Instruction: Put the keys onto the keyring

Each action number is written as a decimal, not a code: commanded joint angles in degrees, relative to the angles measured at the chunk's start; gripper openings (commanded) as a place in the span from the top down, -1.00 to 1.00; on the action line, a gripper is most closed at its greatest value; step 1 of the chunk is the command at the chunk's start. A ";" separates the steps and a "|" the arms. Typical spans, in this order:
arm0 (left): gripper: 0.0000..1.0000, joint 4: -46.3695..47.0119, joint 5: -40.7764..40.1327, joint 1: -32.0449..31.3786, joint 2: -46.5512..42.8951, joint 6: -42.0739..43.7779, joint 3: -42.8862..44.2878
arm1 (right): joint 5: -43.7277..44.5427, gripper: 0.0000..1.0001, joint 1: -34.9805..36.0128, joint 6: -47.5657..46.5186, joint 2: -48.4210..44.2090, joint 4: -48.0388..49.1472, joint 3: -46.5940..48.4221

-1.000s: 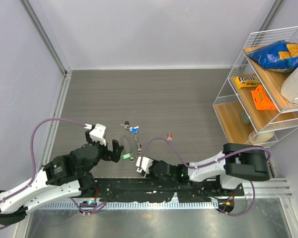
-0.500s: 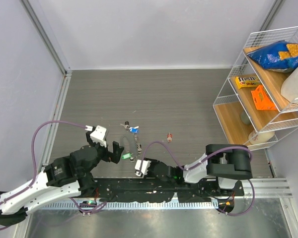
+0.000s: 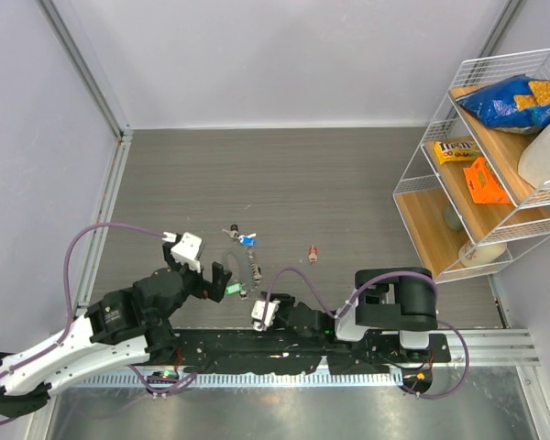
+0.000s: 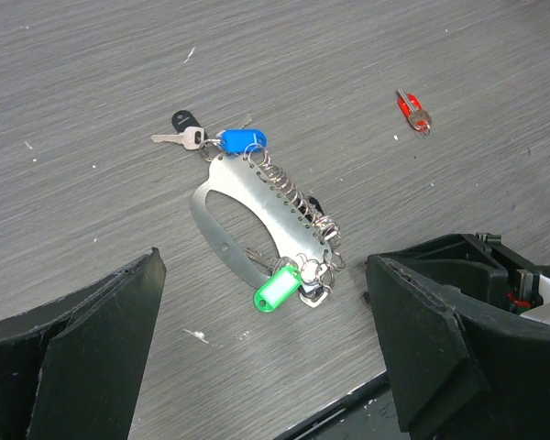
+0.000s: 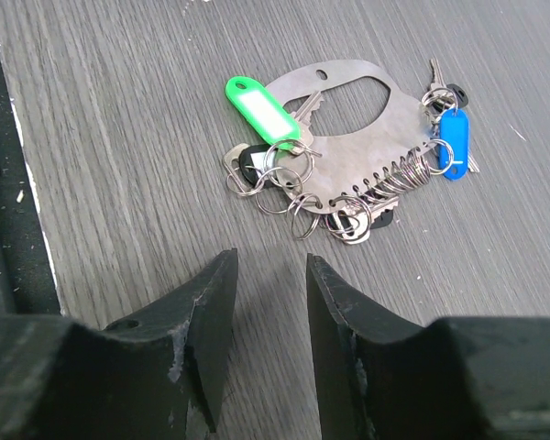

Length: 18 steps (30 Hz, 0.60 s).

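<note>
The keyring, a flat silver metal plate with an oval cut-out and a row of small wire rings along one edge, lies flat on the grey wood-grain table, close to the near edge between the two arms.

The left claw is spread as wide as it goes and holds nothing. In its own wrist view the two black fingers frame the plate from either side, well clear of it.

The right claw stands partly open with only bare table in the gap. The plate lies just beyond its tips, untouched.

The wrist views show detail that the overhead view reduces to coloured specks. A blue plastic tag and a black-headed silver key hang at one end of the row of rings. A green plastic tag sits at the other end among loose rings, and a few plain keys are partly hidden under the plate.

The small red-headed key lies alone, well apart from the plate. The left wrist and overhead views show it; the right wrist view does not.

Only the overhead view shows the white wire rack at the right, holding a blue snack bag, a yellow packet and an orange packet.
</note>
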 commanded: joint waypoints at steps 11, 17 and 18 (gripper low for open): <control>-0.99 4.04 1.05 0.00 -0.35 1.63 -0.36 | 0.52 0.24 -2.99 1.16 3.80 9.02 2.08; -0.99 3.86 1.32 -0.08 -0.09 1.63 -0.27 | -0.10 0.26 -4.49 1.25 5.38 10.08 2.96; -0.99 3.86 1.32 -0.08 -0.09 1.63 -0.36 | -0.45 0.28 -4.67 1.25 5.56 9.99 2.96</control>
